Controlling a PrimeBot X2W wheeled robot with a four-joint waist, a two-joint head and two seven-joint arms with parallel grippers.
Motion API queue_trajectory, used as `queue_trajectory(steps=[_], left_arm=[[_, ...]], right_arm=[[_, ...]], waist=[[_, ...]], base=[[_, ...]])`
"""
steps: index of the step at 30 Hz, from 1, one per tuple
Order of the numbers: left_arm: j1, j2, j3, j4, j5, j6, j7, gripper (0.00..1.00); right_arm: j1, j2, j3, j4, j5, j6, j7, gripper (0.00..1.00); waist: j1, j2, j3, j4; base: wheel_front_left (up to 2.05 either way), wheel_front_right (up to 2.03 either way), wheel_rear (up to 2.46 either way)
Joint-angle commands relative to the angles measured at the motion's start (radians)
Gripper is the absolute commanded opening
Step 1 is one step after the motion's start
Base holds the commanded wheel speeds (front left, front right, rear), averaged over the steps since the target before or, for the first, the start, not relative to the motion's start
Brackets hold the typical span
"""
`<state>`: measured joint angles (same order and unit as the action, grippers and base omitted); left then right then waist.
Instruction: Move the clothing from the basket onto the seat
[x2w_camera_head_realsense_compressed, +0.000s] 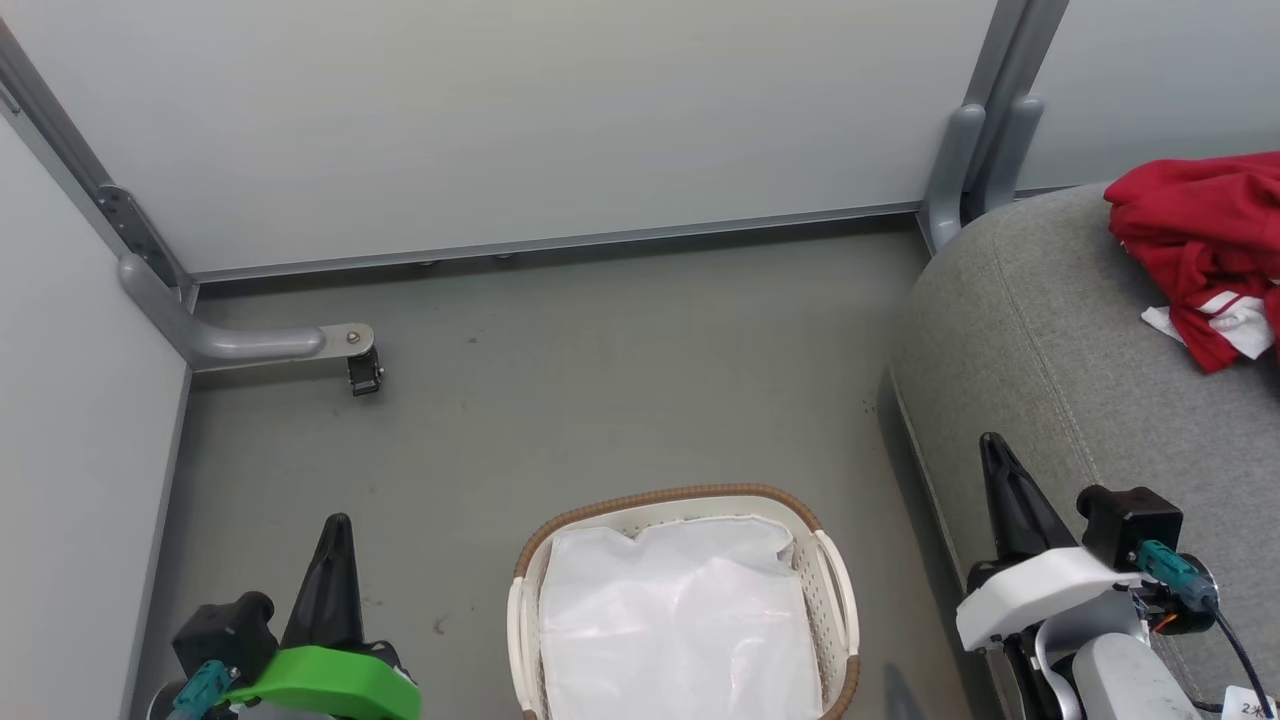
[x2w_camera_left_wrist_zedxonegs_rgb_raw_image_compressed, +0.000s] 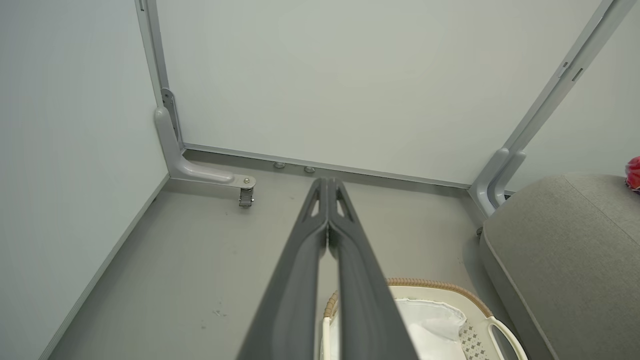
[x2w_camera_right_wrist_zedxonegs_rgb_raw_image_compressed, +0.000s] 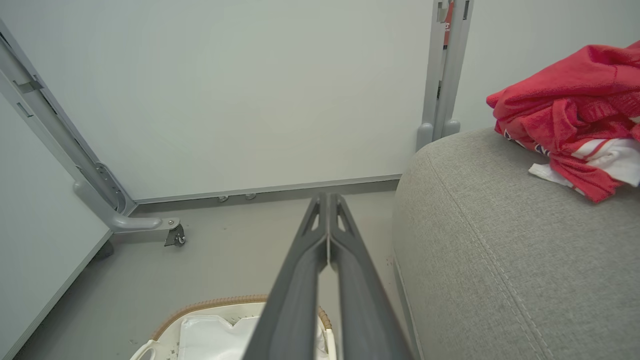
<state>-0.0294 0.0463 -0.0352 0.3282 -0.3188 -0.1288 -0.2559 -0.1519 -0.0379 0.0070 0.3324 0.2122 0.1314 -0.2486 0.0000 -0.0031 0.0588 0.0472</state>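
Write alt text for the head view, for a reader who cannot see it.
Red clothing lies crumpled on the grey seat at upper right, while the basket at bottom centre shows just its white liner. The left end effector at lower left and the right end effector at lower right are both shut, holding nothing.

Left jaws pressed together, right jaws likewise, both empty

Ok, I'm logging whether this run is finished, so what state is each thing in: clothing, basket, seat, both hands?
clothing, crumpled in a heap on the seat.
basket, upright on the floor, white liner inside, no red garment visible.
seat, bearing the clothing.
left hand, shut, empty.
right hand, shut, empty.
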Motion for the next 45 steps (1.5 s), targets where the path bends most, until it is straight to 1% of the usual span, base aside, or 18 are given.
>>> queue_trajectory(steps=[1, 20, 32, 45], left_arm=[[-0.002, 0.004, 0.004, -0.018, -0.047, 0.000, 0.007, 0.00], [-0.025, 0.018, 0.024, -0.031, -0.369, 0.000, 0.083, 0.00], [-0.037, 0.023, 0.037, -0.042, -0.535, -0.001, 0.125, 0.00], [-0.046, 0.026, 0.051, -0.053, -0.689, -0.001, 0.167, 0.00]], right_arm=[[-0.016, -0.003, -0.009, -0.015, 0.049, 0.000, 0.011, 0.00], [0.002, -0.006, -0.034, -0.039, 0.382, 0.000, 0.095, 0.00], [0.009, -0.008, -0.049, -0.048, 0.557, 0.000, 0.141, 0.00], [0.016, -0.009, -0.064, -0.057, 0.722, -0.001, 0.185, 0.00]], waist=[[0.0000, 0.0001, -0.001, -0.001], [0.0000, 0.0006, -0.009, -0.008], [0.0000, 0.0008, -0.015, -0.012], [0.0000, 0.0012, -0.020, -0.017]], base=[[0.00, 0.00, 0.00], [0.00, 0.00, 0.00], [0.00, 0.00, 0.00], [0.00, 0.00, 0.00]])
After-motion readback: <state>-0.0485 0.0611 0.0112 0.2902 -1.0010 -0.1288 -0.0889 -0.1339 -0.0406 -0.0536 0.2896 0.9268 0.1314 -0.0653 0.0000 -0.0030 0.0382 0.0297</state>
